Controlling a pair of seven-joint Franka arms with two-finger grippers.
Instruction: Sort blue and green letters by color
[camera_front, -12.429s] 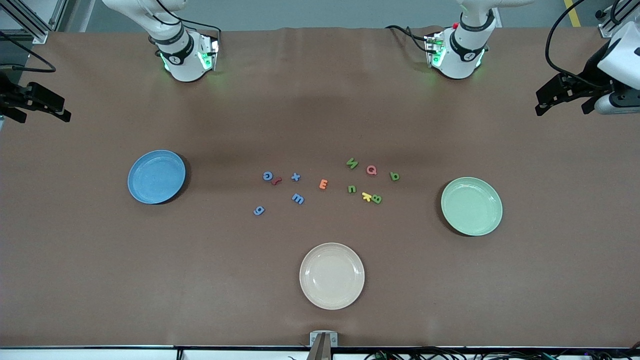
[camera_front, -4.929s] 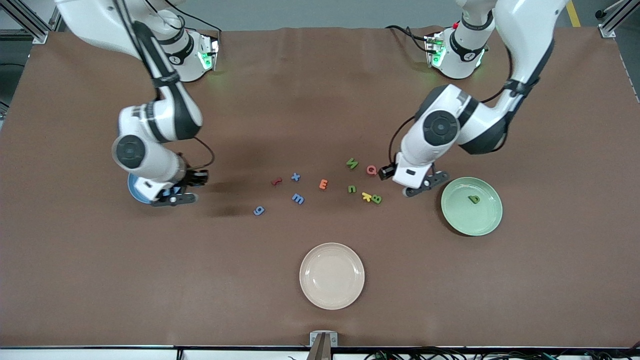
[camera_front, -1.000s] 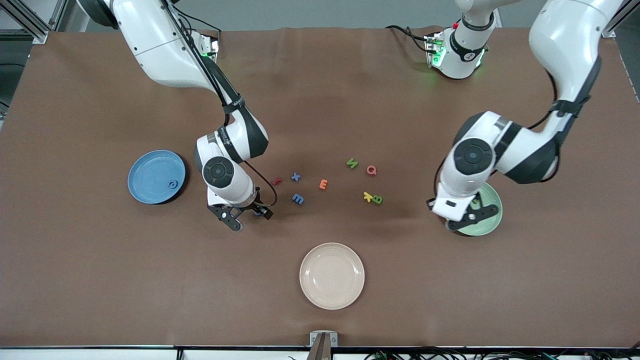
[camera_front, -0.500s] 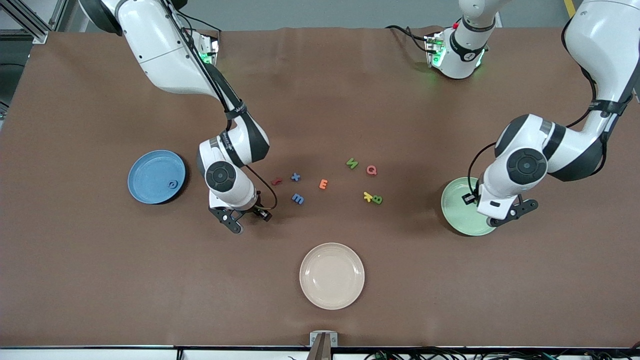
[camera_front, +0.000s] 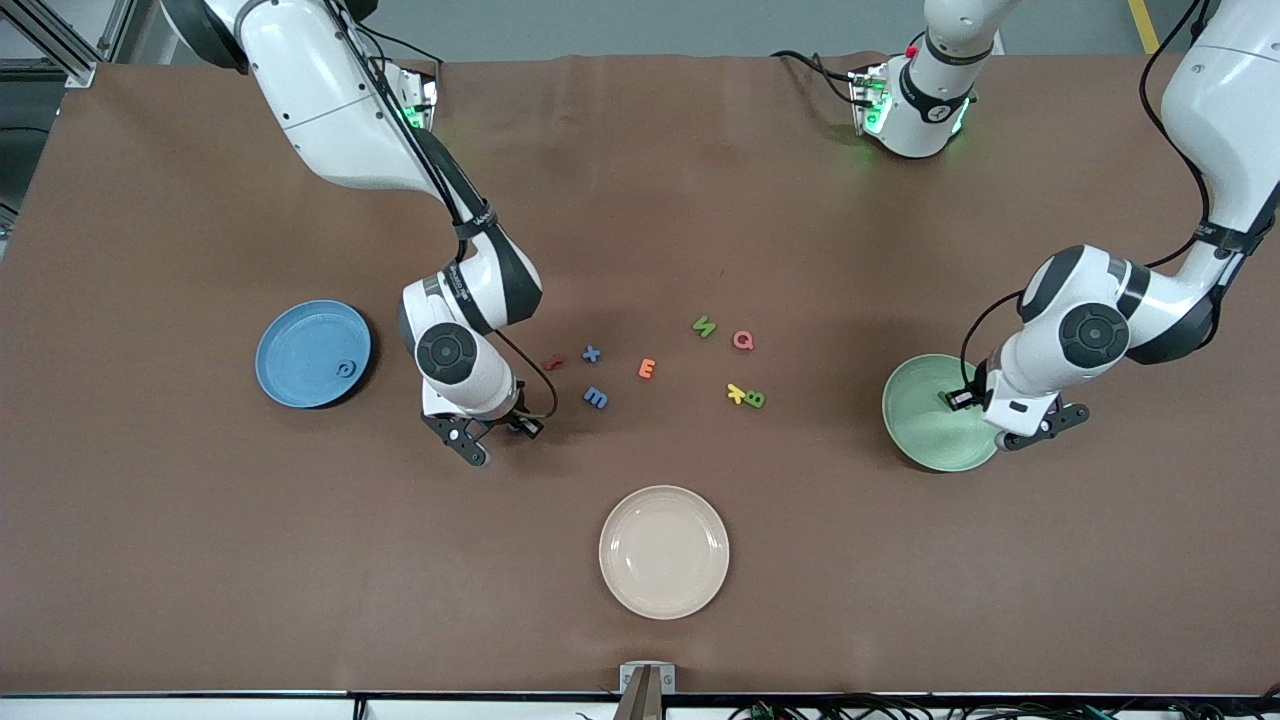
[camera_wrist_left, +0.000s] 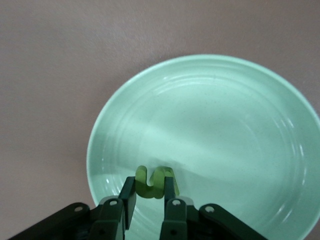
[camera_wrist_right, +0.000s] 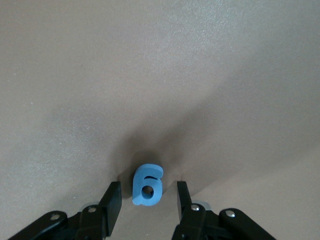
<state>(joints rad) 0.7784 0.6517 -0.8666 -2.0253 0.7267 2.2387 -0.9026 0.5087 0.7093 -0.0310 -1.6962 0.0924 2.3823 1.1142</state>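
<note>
My left gripper (camera_front: 1003, 420) is over the pale green plate (camera_front: 925, 430), shut on a green letter (camera_wrist_left: 159, 177) that it holds above the plate's bowl (camera_wrist_left: 215, 125). My right gripper (camera_front: 503, 437) is down at the table, open, its fingers (camera_wrist_right: 112, 200) on either side of a blue letter (camera_wrist_right: 148, 185) without touching it. One blue letter (camera_front: 345, 369) lies in the blue plate (camera_front: 300, 340). Two blue letters (camera_front: 591, 353) (camera_front: 596, 398) and two green letters (camera_front: 704, 326) (camera_front: 755, 400) lie mid-table.
A red letter (camera_front: 552, 362), an orange E (camera_front: 647, 369), a pink Q (camera_front: 743, 340) and a yellow letter (camera_front: 735, 392) lie among them. A cream plate (camera_front: 664, 551) stands nearer the front camera.
My left gripper has carried the green letter across to over the green plate's bowl. My right gripper has come down and across to the blue letter.
</note>
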